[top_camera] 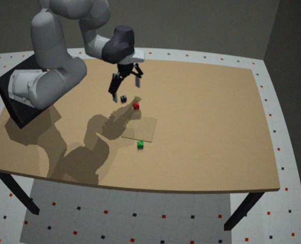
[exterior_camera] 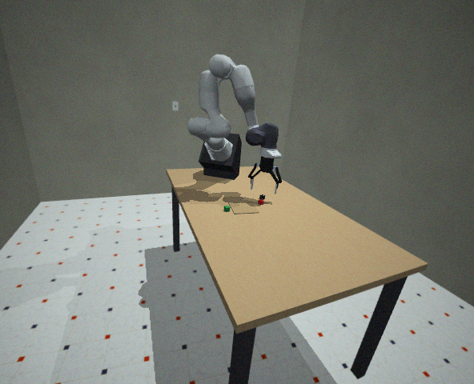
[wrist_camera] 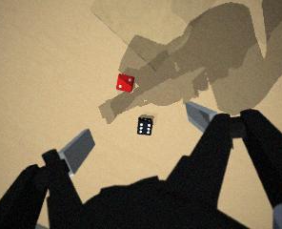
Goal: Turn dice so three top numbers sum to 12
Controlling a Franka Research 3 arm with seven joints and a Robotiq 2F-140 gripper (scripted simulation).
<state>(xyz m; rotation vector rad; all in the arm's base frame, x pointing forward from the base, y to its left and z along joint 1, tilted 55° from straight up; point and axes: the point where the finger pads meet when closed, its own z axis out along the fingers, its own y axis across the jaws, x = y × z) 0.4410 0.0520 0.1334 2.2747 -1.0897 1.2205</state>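
Observation:
My gripper (top_camera: 126, 93) (exterior_camera: 263, 190) (wrist_camera: 138, 124) is open and empty, above the table. The black die (top_camera: 123, 98) (exterior_camera: 262, 197) (wrist_camera: 145, 126) lies on the table below and between the fingers in the wrist view, six pips on its upper face. The red die (top_camera: 136, 105) (exterior_camera: 260, 202) (wrist_camera: 125, 83) lies on the table between the black die and the mat, with two pips showing on top. The green die (top_camera: 140, 144) (exterior_camera: 226, 208) lies off the mat's opposite edge; its top number is too small to read. The thin tan mat (top_camera: 148, 131) (exterior_camera: 245, 210) (wrist_camera: 131, 24) lies flat with no die on it.
The arm's base stands on a black block (top_camera: 7, 97) (exterior_camera: 218, 167) at one end of the wooden table (top_camera: 211, 131) (exterior_camera: 303, 248). The arm's shadow falls over part of the mat and the table beside the red die.

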